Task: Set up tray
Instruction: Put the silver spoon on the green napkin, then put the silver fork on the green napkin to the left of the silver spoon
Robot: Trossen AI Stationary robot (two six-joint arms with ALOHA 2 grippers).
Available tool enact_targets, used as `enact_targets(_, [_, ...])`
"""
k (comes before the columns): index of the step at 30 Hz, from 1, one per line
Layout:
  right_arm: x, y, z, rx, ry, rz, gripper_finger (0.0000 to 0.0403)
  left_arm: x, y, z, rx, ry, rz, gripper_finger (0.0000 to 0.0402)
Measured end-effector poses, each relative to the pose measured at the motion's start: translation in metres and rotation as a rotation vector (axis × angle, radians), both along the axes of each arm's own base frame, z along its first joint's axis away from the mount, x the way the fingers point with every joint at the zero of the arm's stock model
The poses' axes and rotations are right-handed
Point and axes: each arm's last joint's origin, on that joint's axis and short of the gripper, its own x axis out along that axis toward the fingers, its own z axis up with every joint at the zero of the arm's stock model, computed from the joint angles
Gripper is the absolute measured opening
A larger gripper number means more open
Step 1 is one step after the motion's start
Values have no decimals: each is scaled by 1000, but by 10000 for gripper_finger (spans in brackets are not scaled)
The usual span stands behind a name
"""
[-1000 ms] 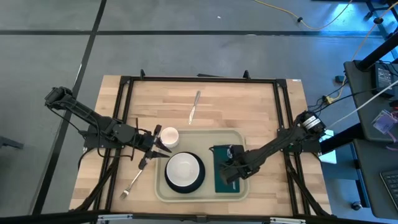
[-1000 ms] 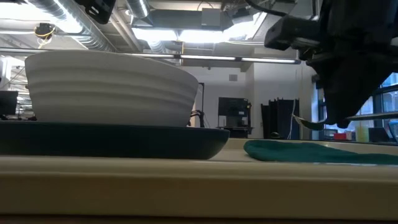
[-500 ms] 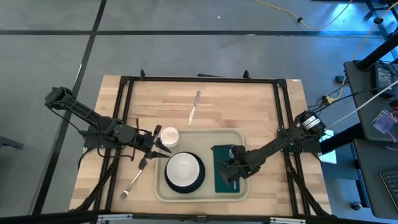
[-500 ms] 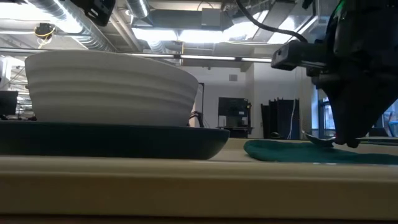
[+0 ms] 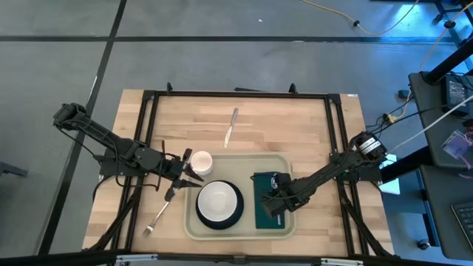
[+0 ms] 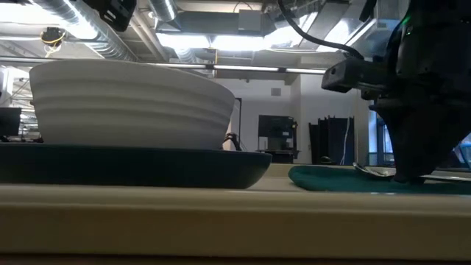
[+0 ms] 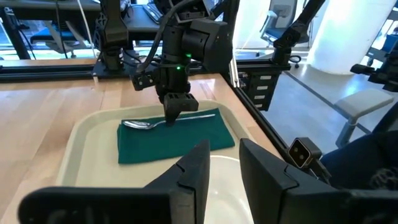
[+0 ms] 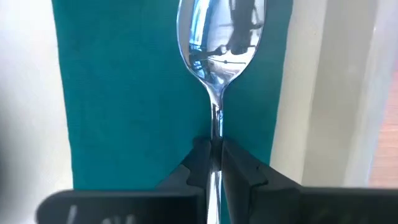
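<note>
- Left gripper (image 5: pixel 194 174) hangs at the tray's left edge beside a white cup (image 5: pixel 201 160), fingers apparently slightly parted.
- Tray (image 5: pixel 238 160) sits on the worktop (image 5: pixel 281 125), near its front edge.
- Right gripper (image 7: pixel 175 111) pinches a spoon (image 8: pixel 217 46) against the green napkin (image 7: pixel 171 140).

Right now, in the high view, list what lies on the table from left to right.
fork → cup → bowl on its plate → knife → napkin with the spoon, clamped in the right gripper
</note>
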Motion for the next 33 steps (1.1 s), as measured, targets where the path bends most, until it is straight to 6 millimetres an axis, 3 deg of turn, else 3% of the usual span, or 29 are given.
enact_targets(17, [-1,0,0,3,2,-34,52,0,0,0,-8,0,1,84])
enact_targets(22, [0,0,10,-13,30,-54,53,0,0,0,-9,0,1,81])
enact_targets(28, [2,-1,54,-124,89,11,53,0,0,0,-12,1,2,80])
enact_targets(33, [-7,-8,111,-275,136,335,52,0,0,0,-24,5,5,84])
